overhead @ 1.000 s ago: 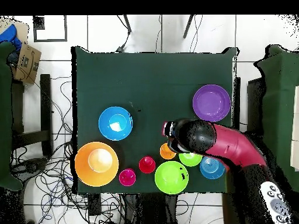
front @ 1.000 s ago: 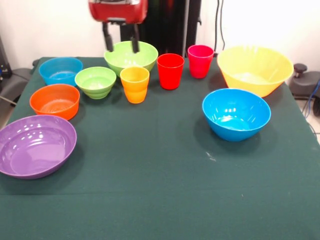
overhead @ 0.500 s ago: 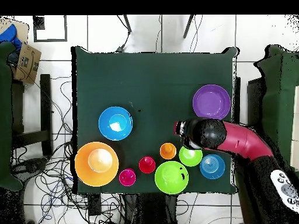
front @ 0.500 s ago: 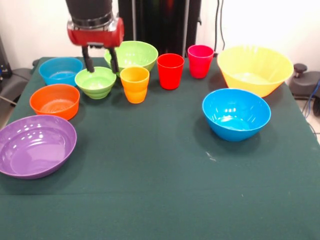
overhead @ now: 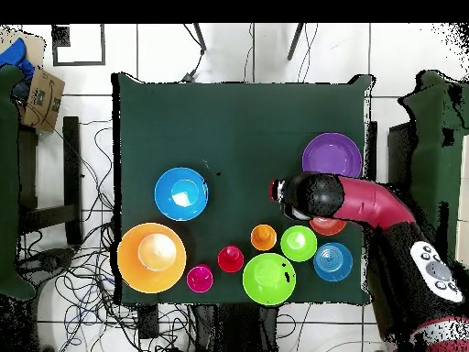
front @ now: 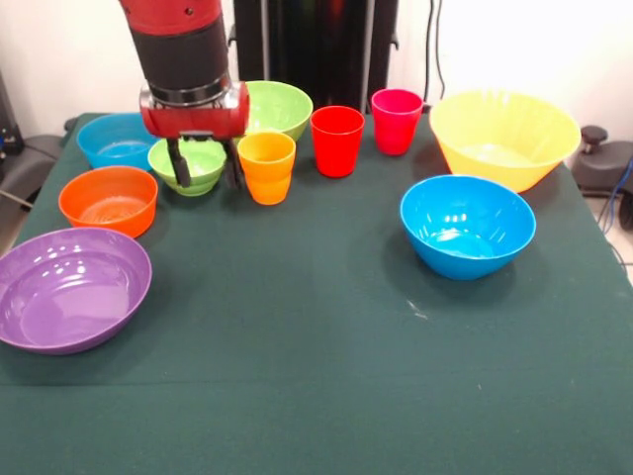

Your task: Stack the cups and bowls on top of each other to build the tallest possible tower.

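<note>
- Small green bowl (front: 188, 161): glossy, ribbed sides, upright on the tabletop (front: 316, 346) beside the yellow-orange cup (front: 267, 166).
- Gripper (front: 207, 163): jaws spread wide, empty, in front of the bowl.

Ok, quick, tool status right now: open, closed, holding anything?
Tool: open and empty, its two fingers spread apart in front of the small green bowl, not gripping it.

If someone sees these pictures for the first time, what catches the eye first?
The red and black arm, coming down with its open gripper in front of the small green bowl. Next, the big yellow bowl at the right and the wide purple bowl at the near left.
</note>
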You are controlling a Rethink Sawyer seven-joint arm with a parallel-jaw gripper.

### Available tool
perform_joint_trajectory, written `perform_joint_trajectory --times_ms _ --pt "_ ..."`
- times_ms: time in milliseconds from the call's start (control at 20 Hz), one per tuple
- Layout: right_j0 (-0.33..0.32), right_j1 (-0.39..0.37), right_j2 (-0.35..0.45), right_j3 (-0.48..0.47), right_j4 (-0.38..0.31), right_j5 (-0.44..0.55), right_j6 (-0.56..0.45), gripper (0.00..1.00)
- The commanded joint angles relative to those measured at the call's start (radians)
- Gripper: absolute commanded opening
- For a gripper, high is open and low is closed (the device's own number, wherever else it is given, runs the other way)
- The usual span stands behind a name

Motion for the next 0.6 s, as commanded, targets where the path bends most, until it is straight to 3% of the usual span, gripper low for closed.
perform_joint_trajectory --times_ms 50,300,600 --pt "0.033 0.067 0.095 -0.134 -0.094 0.063 -0.210 1.00" --pt "0.007 0.072 0.112 -0.157 -0.110 0.119 -0.265 1.00" --pt "0.023 0.031 0.097 -0.207 -0.163 0.213 -0.315 1.00"
